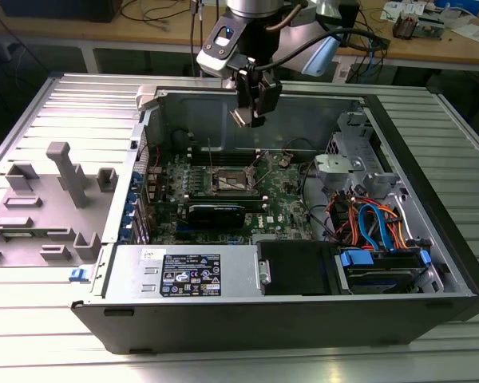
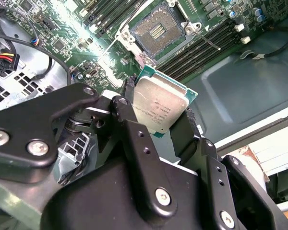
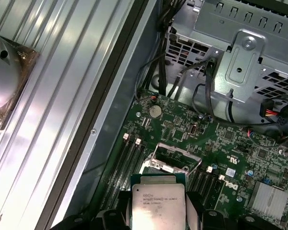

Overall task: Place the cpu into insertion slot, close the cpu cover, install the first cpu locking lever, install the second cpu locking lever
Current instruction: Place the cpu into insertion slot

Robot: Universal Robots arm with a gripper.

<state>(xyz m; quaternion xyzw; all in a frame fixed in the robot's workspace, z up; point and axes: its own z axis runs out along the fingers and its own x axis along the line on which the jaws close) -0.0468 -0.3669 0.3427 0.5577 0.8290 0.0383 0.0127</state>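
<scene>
The cpu (image 2: 161,108) is gripped by its edges between the fingers of the tool (image 1: 253,110), which are closed on it, with its silver top turned toward the wrist cameras. It hangs well above the insertion slot (image 2: 156,31), a little to the exterior view's right of it and touching nothing. The slot's contact field lies bare, facing up at the chip. Around the slot spreads the green motherboard (image 1: 291,203), inside the open computer case (image 1: 303,319) on the desk (image 1: 439,112).
</scene>
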